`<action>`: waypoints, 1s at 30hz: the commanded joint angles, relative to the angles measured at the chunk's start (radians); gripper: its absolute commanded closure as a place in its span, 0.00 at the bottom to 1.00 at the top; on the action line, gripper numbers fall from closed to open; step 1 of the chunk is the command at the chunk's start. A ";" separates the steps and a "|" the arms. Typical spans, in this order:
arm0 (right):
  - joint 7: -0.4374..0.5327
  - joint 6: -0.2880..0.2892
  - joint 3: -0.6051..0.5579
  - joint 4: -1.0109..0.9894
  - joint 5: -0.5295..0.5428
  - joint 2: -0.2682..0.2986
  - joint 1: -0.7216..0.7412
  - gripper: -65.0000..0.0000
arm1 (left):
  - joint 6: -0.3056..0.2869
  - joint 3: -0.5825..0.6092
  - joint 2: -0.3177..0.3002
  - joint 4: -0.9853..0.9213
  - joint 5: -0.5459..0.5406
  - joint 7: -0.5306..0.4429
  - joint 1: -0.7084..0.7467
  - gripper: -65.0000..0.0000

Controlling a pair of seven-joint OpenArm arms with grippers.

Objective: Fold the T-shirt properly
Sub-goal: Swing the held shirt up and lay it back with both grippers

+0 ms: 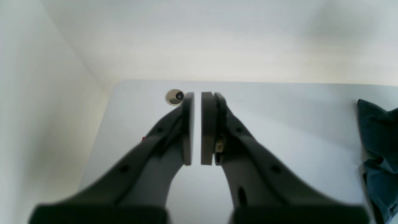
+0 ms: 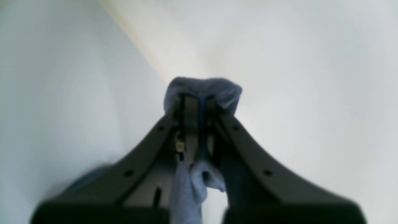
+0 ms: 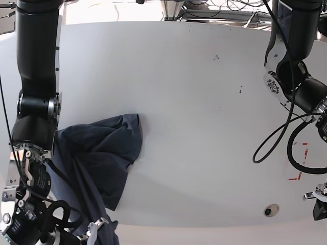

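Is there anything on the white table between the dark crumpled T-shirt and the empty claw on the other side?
No: in the base view the white table between the dark navy T-shirt and the left gripper is bare.

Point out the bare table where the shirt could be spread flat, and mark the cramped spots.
The widest free patch runs from the T-shirt rightward across the table to the left arm's cable loops, and up to the far edge. Near the right corner, only a small round fitting and red tape marks interrupt it. It is crowded at the near left, where the right gripper pinches the bunched cloth.
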 commanded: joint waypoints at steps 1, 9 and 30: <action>0.041 -0.002 0.004 0.030 -0.004 -0.034 0.121 1.00 | -0.018 0.005 -0.038 0.012 -0.030 -0.028 -0.003 0.96; 0.045 -0.002 -0.052 0.030 -0.006 -0.165 0.332 1.00 | -0.021 0.005 -0.077 0.013 -0.066 -0.028 0.038 0.96; 0.062 -0.002 -0.026 0.065 -0.098 -0.003 0.138 1.00 | -0.024 0.005 -0.069 0.012 -0.064 -0.030 0.047 0.96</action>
